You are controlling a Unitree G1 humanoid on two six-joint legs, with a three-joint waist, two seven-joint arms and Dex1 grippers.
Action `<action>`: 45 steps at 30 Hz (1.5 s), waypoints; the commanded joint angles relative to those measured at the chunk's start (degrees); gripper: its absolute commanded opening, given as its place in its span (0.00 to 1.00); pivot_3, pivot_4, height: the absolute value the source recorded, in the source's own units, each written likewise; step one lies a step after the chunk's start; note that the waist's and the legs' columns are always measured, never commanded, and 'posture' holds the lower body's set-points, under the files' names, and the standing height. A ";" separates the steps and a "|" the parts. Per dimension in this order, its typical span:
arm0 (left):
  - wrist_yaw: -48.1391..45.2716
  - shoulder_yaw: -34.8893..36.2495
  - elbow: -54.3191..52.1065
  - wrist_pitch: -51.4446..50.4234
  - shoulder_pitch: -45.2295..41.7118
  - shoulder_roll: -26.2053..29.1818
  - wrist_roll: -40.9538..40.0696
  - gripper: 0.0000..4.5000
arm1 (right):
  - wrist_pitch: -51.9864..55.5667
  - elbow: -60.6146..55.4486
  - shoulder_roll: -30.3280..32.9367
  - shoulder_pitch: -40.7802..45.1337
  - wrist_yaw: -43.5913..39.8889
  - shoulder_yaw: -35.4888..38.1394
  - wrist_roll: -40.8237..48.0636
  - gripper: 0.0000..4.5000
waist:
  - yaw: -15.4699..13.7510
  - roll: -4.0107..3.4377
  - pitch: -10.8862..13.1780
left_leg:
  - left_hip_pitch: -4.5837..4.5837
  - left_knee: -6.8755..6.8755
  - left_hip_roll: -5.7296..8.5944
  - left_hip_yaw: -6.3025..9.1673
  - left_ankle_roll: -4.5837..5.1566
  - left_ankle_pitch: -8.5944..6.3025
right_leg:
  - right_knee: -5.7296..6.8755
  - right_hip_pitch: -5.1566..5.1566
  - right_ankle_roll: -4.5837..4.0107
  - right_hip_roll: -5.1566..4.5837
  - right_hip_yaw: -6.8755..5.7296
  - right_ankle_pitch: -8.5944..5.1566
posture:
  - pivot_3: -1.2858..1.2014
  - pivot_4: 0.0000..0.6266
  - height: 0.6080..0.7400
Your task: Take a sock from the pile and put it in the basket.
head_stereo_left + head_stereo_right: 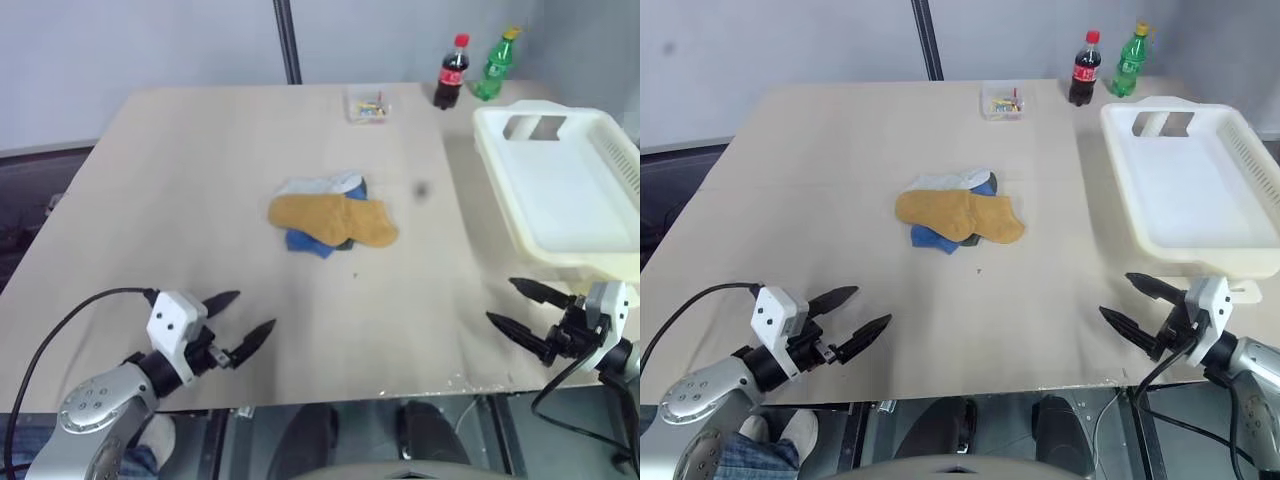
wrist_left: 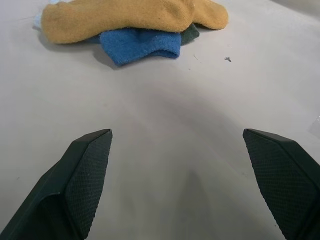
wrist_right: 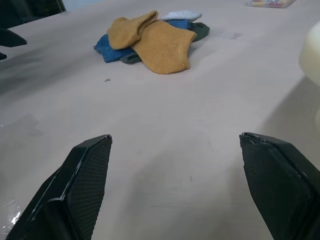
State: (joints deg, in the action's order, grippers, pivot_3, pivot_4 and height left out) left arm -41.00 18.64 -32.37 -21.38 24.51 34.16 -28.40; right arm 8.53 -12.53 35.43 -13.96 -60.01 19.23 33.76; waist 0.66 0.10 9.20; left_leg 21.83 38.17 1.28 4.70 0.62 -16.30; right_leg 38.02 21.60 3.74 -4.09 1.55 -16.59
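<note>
fingers (image 1: 238, 318) (image 1: 525, 308) wide, empty | pile (image 1: 331, 221) mid-table | bottles (image 1: 451, 72), small box (image 1: 367, 105) at far edge

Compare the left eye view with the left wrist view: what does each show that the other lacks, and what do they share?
Left eye view alone: the cream basket at the table's right edge, a cola bottle and a green bottle at the far end, a small clear box, and the right gripper, open, near the basket's front corner.

Left wrist view alone: a close look at the pile, where the blue sock and a dark sock poke out beneath the mustard one.

Both: the pile of socks on the table and the left gripper, open and empty.
</note>
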 commanded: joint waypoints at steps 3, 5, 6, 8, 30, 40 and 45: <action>-0.77 0.28 1.15 1.95 -2.89 0.66 0.28 1.00 | -1.32 -3.92 -0.91 -2.83 1.93 2.03 0.32 0.95 | -0.51 -0.01 -0.01 | 0.03 0.00 0.02 0.07 0.00 0.00 | 0.00 0.00 0.00 -0.02 -0.01 0.00 | 0.52 0.24 1.00; -0.70 0.11 1.64 1.96 -3.47 0.48 0.29 1.00 | -1.44 -3.66 -0.92 -2.73 2.04 1.48 -0.08 0.95 | -0.49 -0.01 -0.01 | 0.02 0.00 0.02 0.06 0.00 0.00 | 0.00 -0.01 0.00 -0.01 -0.02 0.00 | 0.52 0.24 1.00; -0.62 -0.04 1.79 2.00 -3.75 0.40 0.39 1.00 | -1.41 -3.57 -0.92 -2.60 2.08 1.23 -0.21 0.95 | -0.41 -0.01 -0.01 | 0.02 0.00 0.02 0.03 0.00 0.00 | 0.00 -0.01 0.00 -0.01 -0.02 0.00 | 0.52 0.24 1.00; -0.50 -0.29 1.72 2.00 -4.09 0.24 0.45 1.00 | -1.33 -3.46 -0.83 -2.28 2.01 0.87 -0.38 0.95 | -0.14 -0.01 -0.01 | 0.00 0.01 0.03 -0.03 0.00 0.00 | -0.01 -0.01 0.00 -0.02 -0.02 0.00 | 0.52 0.24 1.00; -1.92 -0.74 1.23 2.57 -4.26 0.28 -0.50 1.00 | -0.68 -5.56 -1.57 -2.14 2.68 -0.44 -0.29 0.95 | -0.09 -0.01 -0.01 | 0.01 0.00 0.00 0.01 0.01 0.00 | 0.00 0.00 0.00 -0.01 0.00 0.00 | 0.52 0.24 1.00; -1.00 -4.32 1.62 2.58 -8.52 -1.46 0.00 1.00 | -1.16 -8.26 -1.96 -2.43 2.71 -1.84 -0.27 0.95 | -0.14 0.00 -0.01 | 0.01 0.00 0.01 0.00 0.01 0.00 | 0.00 0.00 0.01 0.00 -0.03 0.00 | 0.52 0.24 1.00; 2.85 -12.37 6.36 4.68 -18.76 -3.19 8.04 1.00 | -1.31 -7.24 -2.18 -1.28 3.41 -2.57 -0.94 0.95 | -0.40 0.00 -0.03 | -0.01 0.05 0.08 0.06 0.01 0.00 | 0.05 -0.01 0.02 0.04 -0.16 0.01 | 0.52 0.24 1.00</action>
State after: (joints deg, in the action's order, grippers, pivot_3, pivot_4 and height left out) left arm -39.24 8.49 -26.76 -18.40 6.71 31.20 -23.17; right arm 8.36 -18.93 33.27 -15.40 -56.89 16.17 32.61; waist 0.26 0.10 9.17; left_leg 21.80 38.22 1.37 4.74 0.63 -16.30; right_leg 38.07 21.58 3.78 -4.05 1.41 -16.56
